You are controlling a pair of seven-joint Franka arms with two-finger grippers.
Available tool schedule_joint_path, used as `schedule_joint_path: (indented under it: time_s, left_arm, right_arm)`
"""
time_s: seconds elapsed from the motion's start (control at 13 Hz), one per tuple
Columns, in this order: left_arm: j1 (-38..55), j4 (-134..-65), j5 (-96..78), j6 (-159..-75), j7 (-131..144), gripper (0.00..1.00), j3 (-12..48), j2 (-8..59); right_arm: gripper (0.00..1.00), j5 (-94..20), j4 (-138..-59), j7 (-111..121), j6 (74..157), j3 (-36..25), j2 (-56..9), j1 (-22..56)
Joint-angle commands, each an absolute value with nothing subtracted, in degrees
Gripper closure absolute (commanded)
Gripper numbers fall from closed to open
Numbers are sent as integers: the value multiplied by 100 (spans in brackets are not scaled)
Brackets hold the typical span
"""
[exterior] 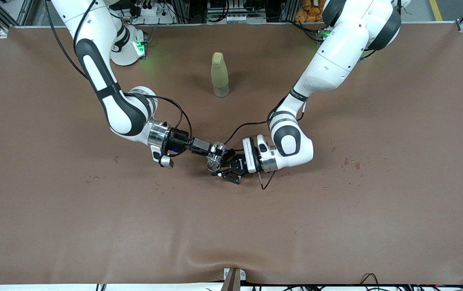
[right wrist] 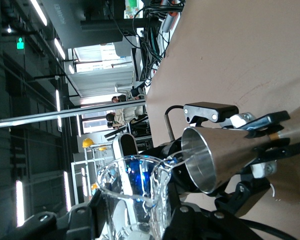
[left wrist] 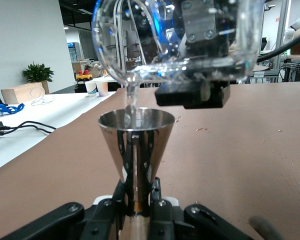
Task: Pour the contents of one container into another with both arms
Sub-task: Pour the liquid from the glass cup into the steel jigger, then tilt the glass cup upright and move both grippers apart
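My right gripper (exterior: pixel 211 148) (right wrist: pixel 135 212) is shut on a clear glass cup (exterior: pixel 218 149) (right wrist: pixel 132 192) (left wrist: pixel 140 40), tipped over on its side. A thin stream of water (left wrist: pixel 131 97) runs from its lip into a shiny metal cone cup (left wrist: pixel 136 140) (right wrist: pixel 215 155) (exterior: pixel 212 163). That cone stands upright just under the glass, with my left gripper (exterior: pixel 226 167) (left wrist: pixel 137 195) shut on its narrow base. Both hands meet well above the middle of the table (exterior: pixel 231 226). The glass hides much of the right gripper in the left wrist view.
A pale yellow-green bottle (exterior: pixel 219 74) with its cap on stands upright on the brown table, farther from the front camera than the two hands. Water drops (exterior: pixel 350 163) lie scattered toward the left arm's end, and a few more (exterior: pixel 90 178) toward the right arm's end.
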State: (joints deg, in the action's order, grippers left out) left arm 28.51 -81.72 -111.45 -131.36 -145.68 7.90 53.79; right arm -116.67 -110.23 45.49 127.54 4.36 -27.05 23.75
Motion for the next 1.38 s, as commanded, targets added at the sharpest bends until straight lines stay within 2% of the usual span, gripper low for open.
schedule_joint_path:
  time_s: [0.0, 0.62, 0.92, 1.08, 1.31]
  left_arm:
    - [2936, -8024, -11320, -13219, -14511, 100, 738, 5440]
    - [2936, -8024, -11320, -13219, -14511, 100, 738, 5432]
    - [2778, -8086, -11206, -13210, -14546, 100, 738, 5335]
    - [2524, -8330, -11180, -13158, -14572, 100, 738, 5187]
    - [2041, -8604, -10515, -12799, -14520, 100, 747, 4966]
  right_arm:
    - [91, -11760, -10925, 3940, 12762, 439, -2672, 2364]
    - [94, -12039, -10907, 1970, 12727, 448, -2698, 2267]
    - [95, -11954, -10811, 3176, 12657, 413, -2628, 2198]
    - [97, -11508, -10758, 4275, 12612, 404, -2637, 1988]
    - [98, -9789, -10723, 6294, 12438, 404, -2698, 1164]
